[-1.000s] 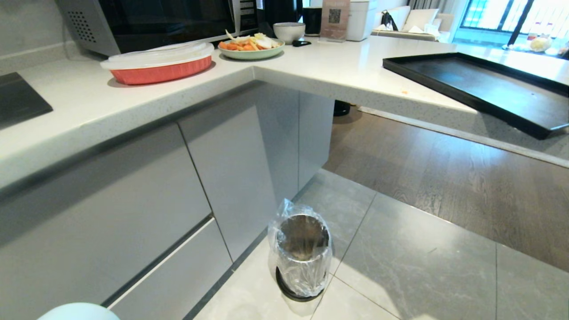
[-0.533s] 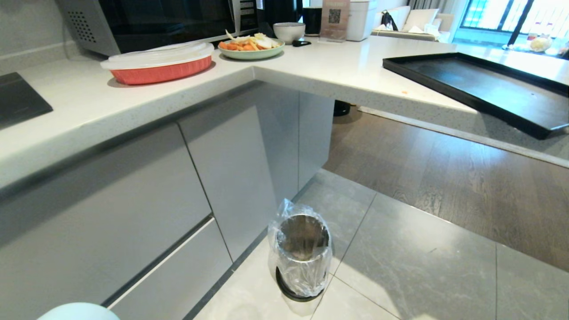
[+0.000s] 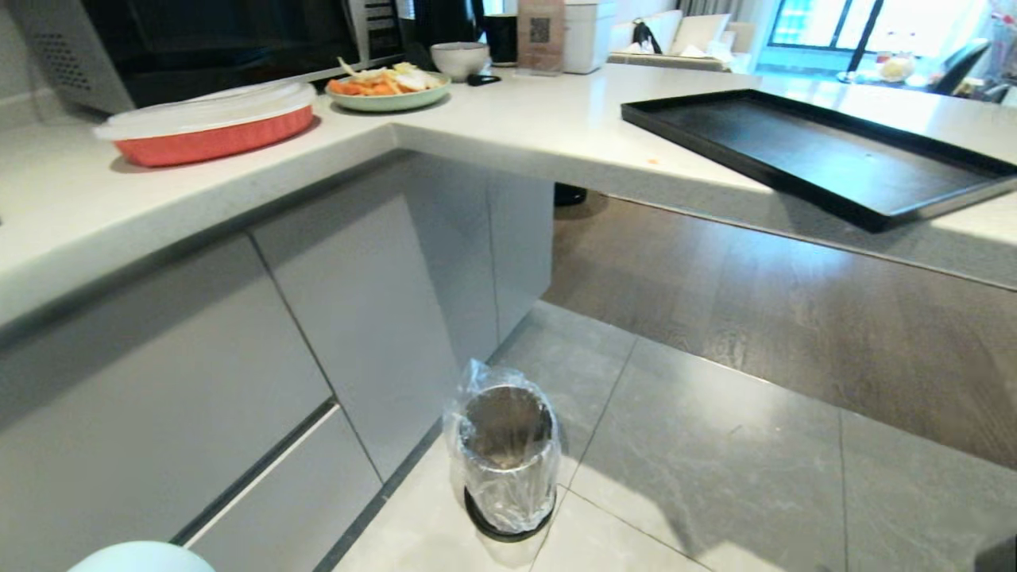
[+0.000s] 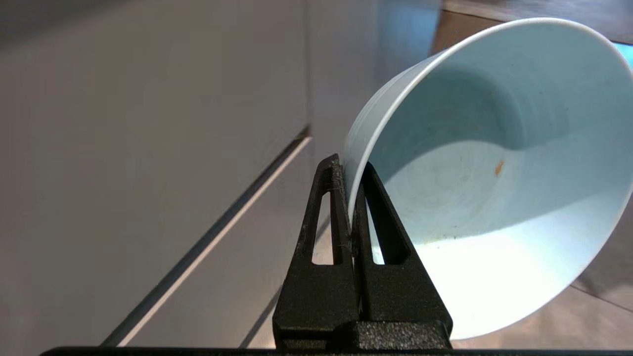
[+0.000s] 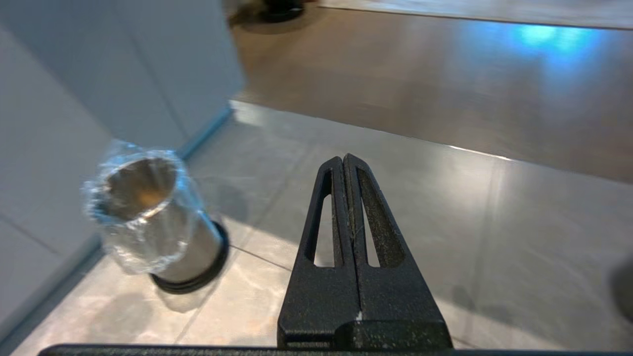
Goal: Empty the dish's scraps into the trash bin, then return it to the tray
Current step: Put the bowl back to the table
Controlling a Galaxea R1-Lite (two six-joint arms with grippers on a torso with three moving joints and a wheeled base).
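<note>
the dish [image 3: 139, 558] is only peeking in at the head view's bottom edge; the tray [image 3: 802, 155] is getting clipped on the right; whatever's sitting inside the trash bin [image 5: 153, 222] is looking too blurry to tell

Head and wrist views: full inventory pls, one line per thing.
dish: 1, pale blue-white, pinched at the rim, nearly empty, one orange speck inside
trash bin: 1, shiny metal, clear liner, on floor tiles by cabinet
tray: 1, matte black, bare, on counter at right
baking dish: 1, red with clear lid, counter at left
plate: 1, pale green, heaped orange and white slices
bowl: 1, grey-white, behind plate
microwave: 1, dark, back left
left gripper: shut on dish rim
right gripper: shut, empty, above floor
</note>
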